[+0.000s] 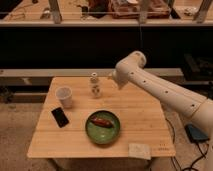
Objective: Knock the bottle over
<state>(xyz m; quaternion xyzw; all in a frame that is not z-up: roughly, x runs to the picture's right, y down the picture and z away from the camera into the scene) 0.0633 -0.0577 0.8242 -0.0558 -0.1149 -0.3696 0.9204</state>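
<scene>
The bottle [94, 85] is small, slim and pale with a capped neck. It stands upright on the wooden table [145, 112], toward the back and left of the middle. My gripper [112, 78] is at the end of the white arm [160, 90], just to the right of the bottle at about the height of its top. It does not touch the bottle.
A wider white cup [64, 96] stands left of the bottle. A black phone [60, 116] lies in front of the cup. A green bowl [103, 127] with a brown item in it sits at the middle front. A white packet [139, 150] lies at the front right.
</scene>
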